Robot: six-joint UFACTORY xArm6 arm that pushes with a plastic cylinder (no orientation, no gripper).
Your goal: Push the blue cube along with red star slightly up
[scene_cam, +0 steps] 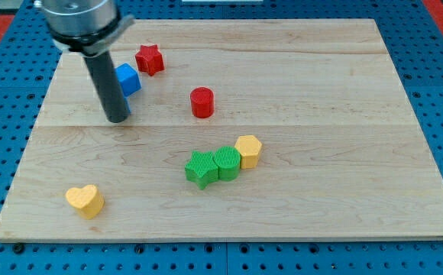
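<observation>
The blue cube [128, 79] sits near the board's upper left, with the red star [150, 59] just above and to the right of it, touching or nearly so. My tip [117, 118] rests on the board just below and slightly left of the blue cube, with the dark rod rising up past the cube's left side and partly hiding it.
A red cylinder [202, 102] stands right of the blue cube. A green star [201, 169], a green cylinder [227, 162] and a yellow hexagon block [248, 150] lie in a touching row at centre. A yellow heart [85, 200] lies at lower left. The wooden board [344, 114] sits on blue pegboard.
</observation>
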